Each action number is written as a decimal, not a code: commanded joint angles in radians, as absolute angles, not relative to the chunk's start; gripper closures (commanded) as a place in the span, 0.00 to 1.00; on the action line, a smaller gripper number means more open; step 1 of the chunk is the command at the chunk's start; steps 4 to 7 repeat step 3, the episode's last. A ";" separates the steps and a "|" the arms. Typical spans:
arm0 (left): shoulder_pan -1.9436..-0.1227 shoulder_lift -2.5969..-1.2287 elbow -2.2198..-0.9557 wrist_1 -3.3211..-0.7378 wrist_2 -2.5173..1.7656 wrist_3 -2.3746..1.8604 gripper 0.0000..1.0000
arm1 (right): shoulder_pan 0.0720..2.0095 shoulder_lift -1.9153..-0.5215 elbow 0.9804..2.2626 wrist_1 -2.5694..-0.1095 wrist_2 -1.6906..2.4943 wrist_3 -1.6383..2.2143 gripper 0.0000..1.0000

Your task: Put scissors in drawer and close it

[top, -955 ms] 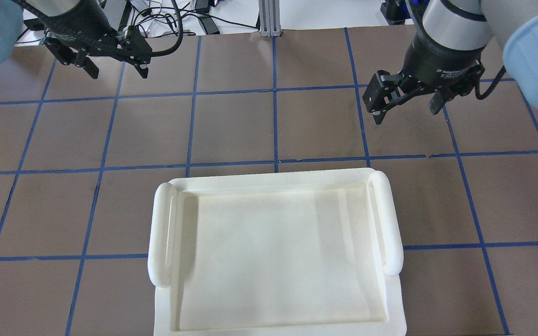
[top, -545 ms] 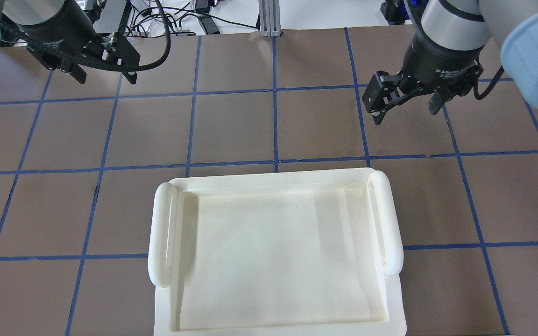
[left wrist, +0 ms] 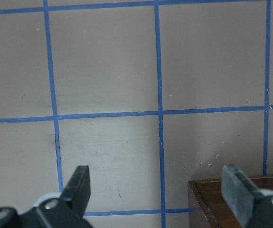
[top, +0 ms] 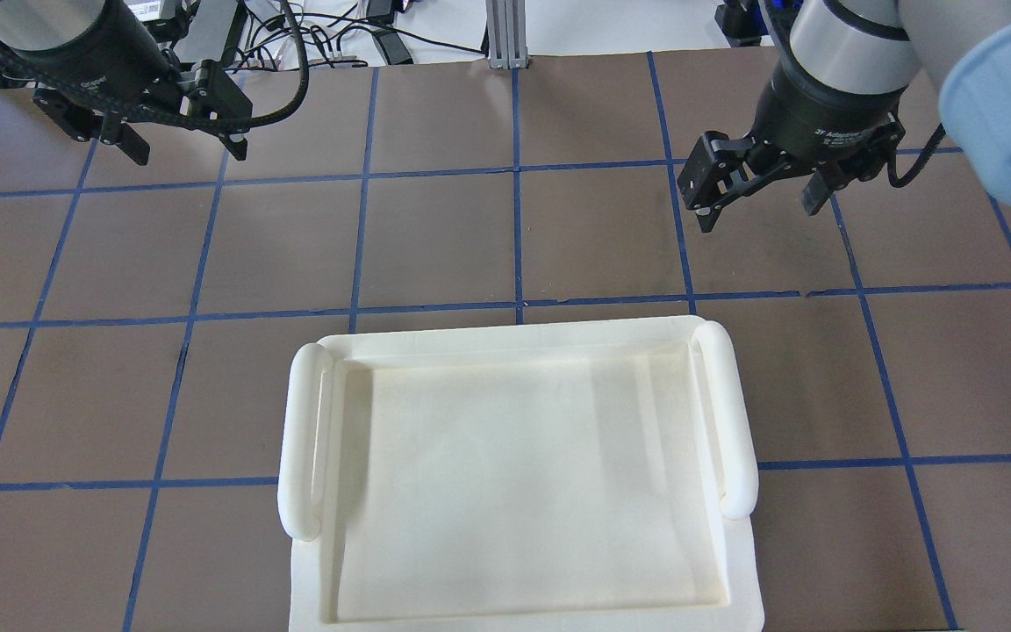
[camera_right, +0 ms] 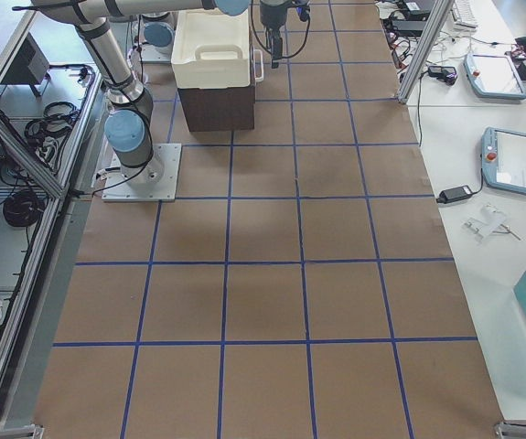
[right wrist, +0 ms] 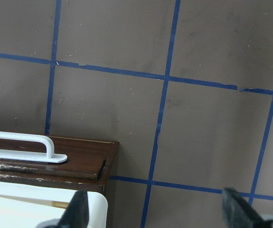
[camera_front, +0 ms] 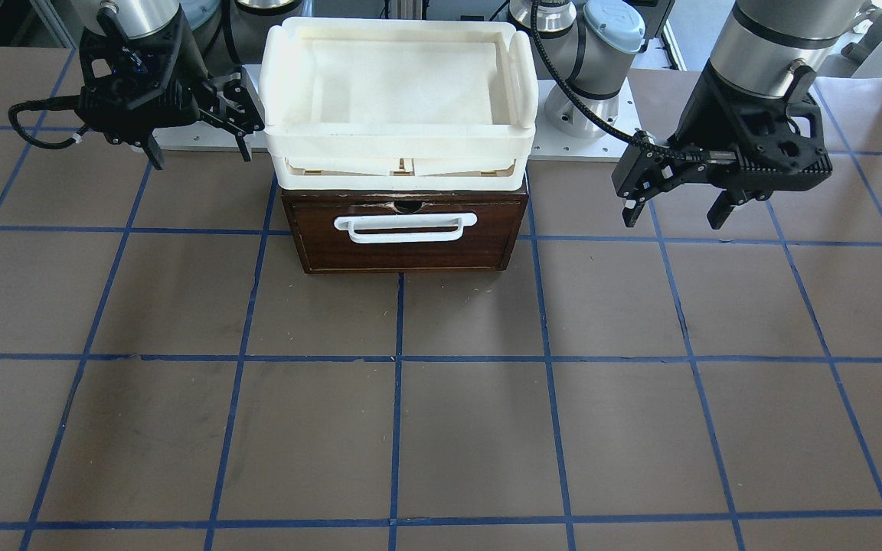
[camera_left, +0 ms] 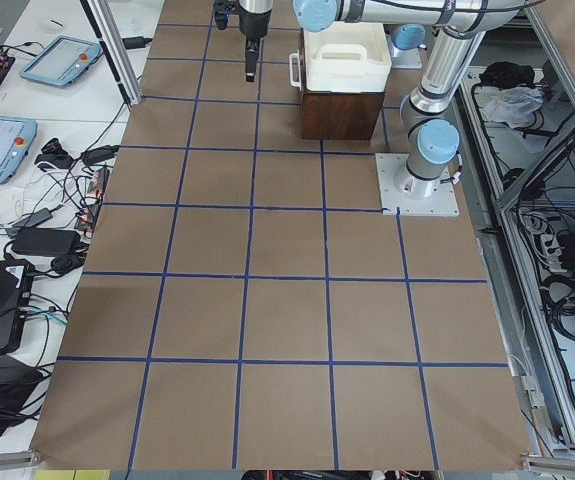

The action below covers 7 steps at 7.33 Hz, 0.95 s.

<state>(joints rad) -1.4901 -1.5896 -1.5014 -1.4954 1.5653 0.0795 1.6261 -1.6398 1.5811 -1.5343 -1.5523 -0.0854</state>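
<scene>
The drawer (camera_front: 405, 245) has a dark brown front and a white bar handle (camera_front: 405, 228), and it looks pushed in. The scissors show in no view. My left gripper (camera_front: 674, 216) is open and empty, hanging over the table beside the drawer unit; it also shows in the overhead view (top: 188, 151). My right gripper (camera_front: 200, 155) is open and empty on the unit's other side, and it also shows in the overhead view (top: 756, 211). The right wrist view shows the drawer front (right wrist: 79, 159) and its handle (right wrist: 22, 141) below the open jaws.
A cream-white plastic tray (top: 321, 421) with two side handles sits on top of the drawer unit and hides it from above. The brown mat with blue grid lines (camera_front: 410, 428) stretches out in front of the drawer. Cables (top: 339, 35) lie beyond the far edge.
My left gripper has moved left and away from the far edge in the overhead view. My right gripper has shifted very slightly. Both have stayed open.
</scene>
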 commanded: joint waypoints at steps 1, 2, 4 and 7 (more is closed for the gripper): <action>-1.486 -1.586 -1.503 -1.500 1.568 0.081 0.00 | 1.624 -1.640 1.574 -1.546 -1.548 -0.077 0.00; -1.486 -1.586 -1.503 -1.500 1.568 0.081 0.00 | 1.624 -1.638 1.574 -1.568 -1.549 -0.039 0.00; -1.486 -1.585 -1.503 -1.503 1.568 0.081 0.00 | 1.624 -1.638 1.575 -1.571 -1.548 -0.028 0.00; -1.486 -1.585 -1.503 -1.503 1.568 0.081 0.00 | 1.624 -1.638 1.575 -1.571 -1.548 -0.028 0.00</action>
